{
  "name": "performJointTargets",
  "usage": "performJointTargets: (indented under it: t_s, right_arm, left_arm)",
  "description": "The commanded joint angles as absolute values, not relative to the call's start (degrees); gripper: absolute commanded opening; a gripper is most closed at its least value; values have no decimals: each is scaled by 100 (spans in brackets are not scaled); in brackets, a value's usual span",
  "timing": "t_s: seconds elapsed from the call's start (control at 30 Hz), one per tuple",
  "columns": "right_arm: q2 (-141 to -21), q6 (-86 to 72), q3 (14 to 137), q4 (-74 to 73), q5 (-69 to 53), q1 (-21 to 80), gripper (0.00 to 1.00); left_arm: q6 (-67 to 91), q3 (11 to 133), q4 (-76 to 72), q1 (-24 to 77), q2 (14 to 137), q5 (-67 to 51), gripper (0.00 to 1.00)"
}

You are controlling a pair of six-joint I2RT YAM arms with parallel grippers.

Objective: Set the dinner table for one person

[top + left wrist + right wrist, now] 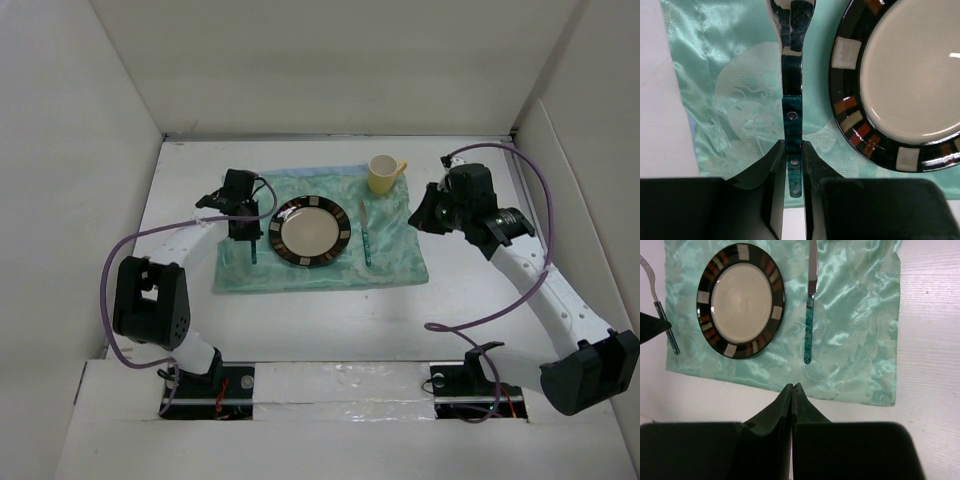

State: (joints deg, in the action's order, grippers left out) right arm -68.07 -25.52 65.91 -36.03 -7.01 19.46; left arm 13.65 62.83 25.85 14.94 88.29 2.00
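I read the left gripper (793, 146) clamped on the fork (791, 85) handle, beside the plate (905, 75). Right gripper (792, 388) fully closed — empty.

White wall panels (80, 150) on three sides

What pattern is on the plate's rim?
Plate rim: black with white, orange and tan blocks; clearest in the right wrist view.
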Motion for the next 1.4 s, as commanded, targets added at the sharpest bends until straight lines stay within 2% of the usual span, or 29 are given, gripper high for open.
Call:
performJointTargets:
  t_s: [0.0,0.17,0.27,0.83,0.87,0.9,0.93,0.97,1.13,1.17,1.23,1.37]
  right_arm:
    - [-6645,-2575,6504,-3542,-519,1898,9]
    - [-6601,-2619,6390,-3533,-527,1898,28]
    - [-6592,-2637,6363,-3603,-527,1898,35]
    - [-6539,-2628,6267,-3569,-431,1846,39]
    - [-6539,-2619,6275,-3586,-431,1846,40]
    - [-6548,-2610,6293,-3577,-431,1793,40]
    - [-6548,-2602,6310,-3577,-431,1793,40]
    - [-6557,-2602,6319,-3577,-431,1793,40]
    - [-6601,-2566,6530,-3656,-545,1740,42]
    - [-6627,-2566,6643,-3674,-571,1740,43]
    - [-6644,-2558,6793,-3700,-869,1688,48]
    - [-6785,-2514,7513,-3911,-1177,1617,65]
  left_arm:
    - [1151,6267,2285,1503,8999,255,0]
    - [1081,6293,2241,1503,9290,343,0]
    - [1081,6302,2180,1503,9474,308,0]
    - [1134,6354,2223,1503,9984,404,0]
    - [1142,6363,2224,1503,9967,404,4]
    - [1151,6381,2241,1503,9915,430,14]
    - [1151,6398,2250,1503,9888,431,14]
    - [1160,6425,2267,1503,9853,439,23]
    - [1301,6731,2513,1503,9563,545,46]
    - [1327,6802,2557,1503,9423,580,54]
    - [1432,7143,2724,1503,9247,589,58]
    - [1634,7873,2988,1503,8685,502,63]
